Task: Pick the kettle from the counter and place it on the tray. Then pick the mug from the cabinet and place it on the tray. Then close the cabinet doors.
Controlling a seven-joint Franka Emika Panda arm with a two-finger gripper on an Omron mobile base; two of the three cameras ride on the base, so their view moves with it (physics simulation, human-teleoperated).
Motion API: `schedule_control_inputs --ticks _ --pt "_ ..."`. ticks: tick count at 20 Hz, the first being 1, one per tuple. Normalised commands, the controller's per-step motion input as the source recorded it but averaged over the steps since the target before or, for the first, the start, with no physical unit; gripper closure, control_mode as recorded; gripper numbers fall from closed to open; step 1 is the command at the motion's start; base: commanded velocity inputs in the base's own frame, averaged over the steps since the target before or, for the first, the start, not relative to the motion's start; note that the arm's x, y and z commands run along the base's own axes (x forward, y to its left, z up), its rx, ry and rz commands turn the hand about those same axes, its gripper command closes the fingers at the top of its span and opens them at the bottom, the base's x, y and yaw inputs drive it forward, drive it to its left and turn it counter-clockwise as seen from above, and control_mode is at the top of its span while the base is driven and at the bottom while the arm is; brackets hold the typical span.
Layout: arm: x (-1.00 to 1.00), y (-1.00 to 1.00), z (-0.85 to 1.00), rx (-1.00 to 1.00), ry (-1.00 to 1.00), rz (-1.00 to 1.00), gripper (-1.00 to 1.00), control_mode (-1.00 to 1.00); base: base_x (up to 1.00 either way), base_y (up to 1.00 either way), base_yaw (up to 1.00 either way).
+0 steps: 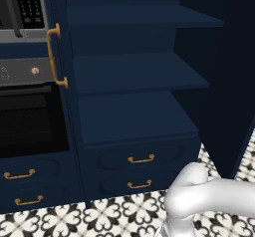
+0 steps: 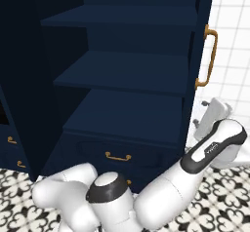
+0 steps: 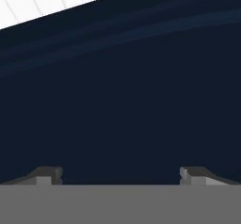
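Note:
The navy cabinet (image 1: 134, 71) stands open, and its shelves (image 2: 127, 72) are bare. The left door (image 1: 61, 106) swings out beside the oven, its brass handle (image 1: 55, 57) showing. The right door (image 2: 197, 41) stands wide open, with its brass handle (image 2: 210, 55) on the outer face. My gripper (image 2: 201, 114) is low on the outer side of that right door, close to its edge. In the hand view my gripper (image 3: 121, 173) is open, its fingertips (image 3: 47, 175) wide apart and facing a dark navy panel (image 3: 122, 91) with nothing between them. The kettle, mug, tray and counter are out of view.
A black oven (image 1: 30, 116) sits left of the cabinet. Drawers with brass pulls (image 1: 141, 159) run below the shelves. A white tiled wall (image 2: 232, 41) lies behind the right door. The floor (image 1: 99, 218) is patterned black-and-white tile.

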Motion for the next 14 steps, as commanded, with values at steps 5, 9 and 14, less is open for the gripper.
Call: schedule_control_inputs --ticks 5,9,14 --pt "0.11 0.44 -0.07 0.00 0.00 0.05 -1.00 -1.00 0.00 0.00 0.00" --pt "0.19 0.87 -0.06 0.00 0.02 0.00 -1.00 -1.00 0.00 0.00 0.00" --pt "0.28 1.00 -0.06 0.00 0.03 0.00 -1.00 -1.00 0.00 0.00 0.00"
